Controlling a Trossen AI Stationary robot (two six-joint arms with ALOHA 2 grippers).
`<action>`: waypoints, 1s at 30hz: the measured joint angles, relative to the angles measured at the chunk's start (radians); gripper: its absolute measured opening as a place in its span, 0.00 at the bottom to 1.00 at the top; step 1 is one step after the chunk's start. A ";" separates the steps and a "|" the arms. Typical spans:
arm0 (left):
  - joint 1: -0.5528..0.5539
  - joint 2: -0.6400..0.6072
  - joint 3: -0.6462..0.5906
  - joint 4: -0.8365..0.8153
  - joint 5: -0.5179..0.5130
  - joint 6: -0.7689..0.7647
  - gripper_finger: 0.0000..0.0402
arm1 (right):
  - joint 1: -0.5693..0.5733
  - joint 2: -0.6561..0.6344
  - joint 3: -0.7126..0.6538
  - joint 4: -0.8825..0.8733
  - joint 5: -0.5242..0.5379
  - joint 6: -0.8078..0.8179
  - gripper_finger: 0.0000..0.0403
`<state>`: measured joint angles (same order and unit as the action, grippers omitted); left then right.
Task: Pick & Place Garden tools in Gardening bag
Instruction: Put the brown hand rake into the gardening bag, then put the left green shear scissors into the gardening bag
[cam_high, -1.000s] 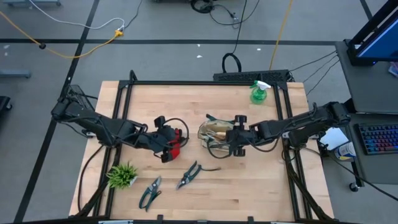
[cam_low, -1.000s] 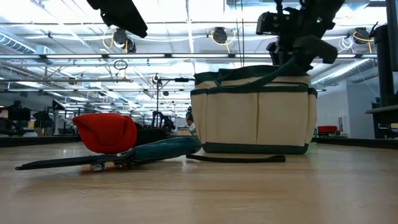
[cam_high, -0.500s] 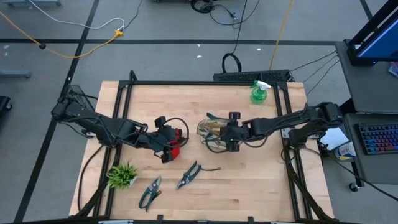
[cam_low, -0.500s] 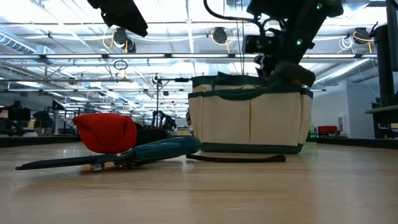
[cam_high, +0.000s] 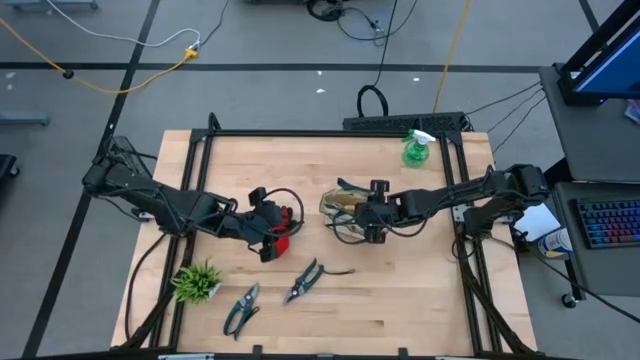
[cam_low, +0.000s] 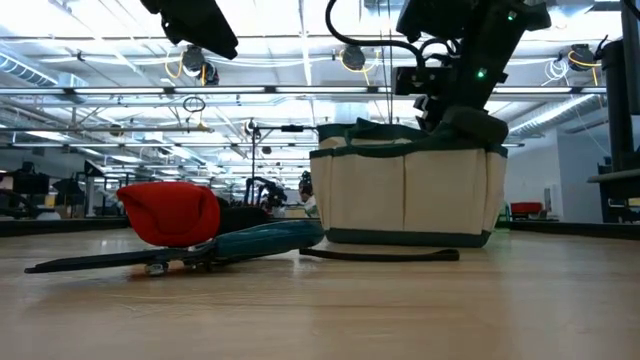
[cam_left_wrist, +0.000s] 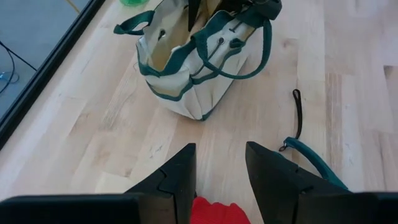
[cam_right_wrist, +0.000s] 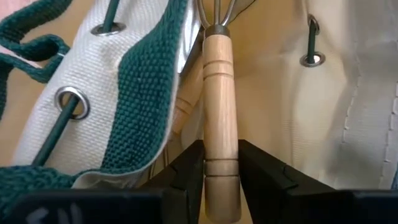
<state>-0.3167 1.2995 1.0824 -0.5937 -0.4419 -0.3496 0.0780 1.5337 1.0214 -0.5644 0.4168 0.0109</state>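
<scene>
On the near part of the pale wooden desk (cam_high: 400, 300) lie a spiky green plant tuft (cam_high: 196, 281) at the left and two pairs of pruning shears (cam_high: 241, 308), the second pair (cam_high: 305, 280) just right of the first.

Farther in, the left gripper (cam_high: 283, 232) hangs directly over the red glove (cam_high: 288, 222), its fingers (cam_left_wrist: 176, 180) spread with nothing between them. In the low view the glove rests on the desk beside a teal-handled tool.

Right of it, at mid-desk, stands the cream gardening bag (cam_high: 343, 212) with its dark green trim and looped handles. The right gripper (cam_high: 372, 222) is over the bag's opening; its fingers (cam_right_wrist: 188, 167) pinch the wooden handle of a hand rake (cam_right_wrist: 219, 93), whose metal tines point down inside the bag.

Toward the far right corner stands the green spray bottle (cam_high: 416, 148). Beyond the desk's far edge, a black cable and a yellow cable run across the grey floor. The low view looks into a wide hall with rows of ceiling lights.
</scene>
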 joint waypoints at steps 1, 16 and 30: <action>-0.002 0.000 0.000 0.000 0.000 0.001 0.36 | 0.000 0.000 0.000 0.001 0.000 0.000 0.25; -0.012 0.000 0.000 -0.002 -0.001 0.085 0.36 | 0.000 0.000 0.000 0.015 0.001 0.003 0.41; -0.012 0.000 0.000 -0.002 -0.001 0.103 0.36 | 0.000 0.000 0.000 0.015 -0.002 0.033 0.48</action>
<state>-0.3290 1.2995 1.0824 -0.5953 -0.4431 -0.2466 0.0780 1.5337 1.0210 -0.5491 0.4149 0.0440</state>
